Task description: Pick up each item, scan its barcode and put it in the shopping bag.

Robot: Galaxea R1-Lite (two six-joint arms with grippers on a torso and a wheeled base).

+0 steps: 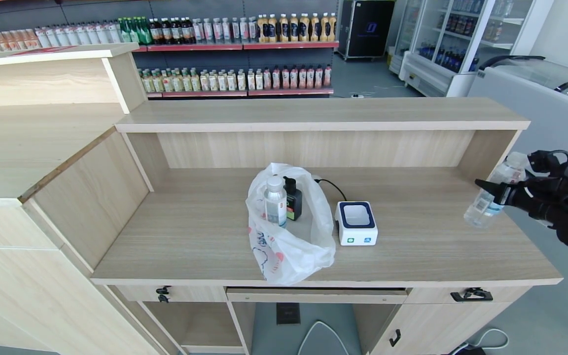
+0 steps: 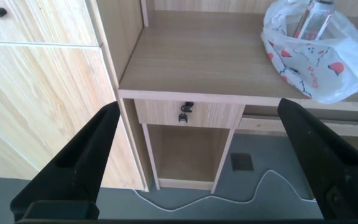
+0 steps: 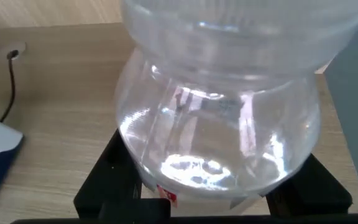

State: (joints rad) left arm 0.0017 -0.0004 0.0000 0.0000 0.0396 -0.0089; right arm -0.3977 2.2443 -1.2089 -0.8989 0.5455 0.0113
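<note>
One water bottle (image 1: 486,209) pinched in my right gripper (image 1: 500,195); left gripper (image 2: 199,109) spread, idle. I must bring it label-down over scanner (image 1: 356,223), slowly.

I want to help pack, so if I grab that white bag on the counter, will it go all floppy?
Probably floppy: the bag is thin, crumpled plastic slumping at the front edge of the counter. It would likely feel bottom-heavy, since a clear bottle and a dark bottle stand inside. Pulled by one side, they might tip over.
</note>
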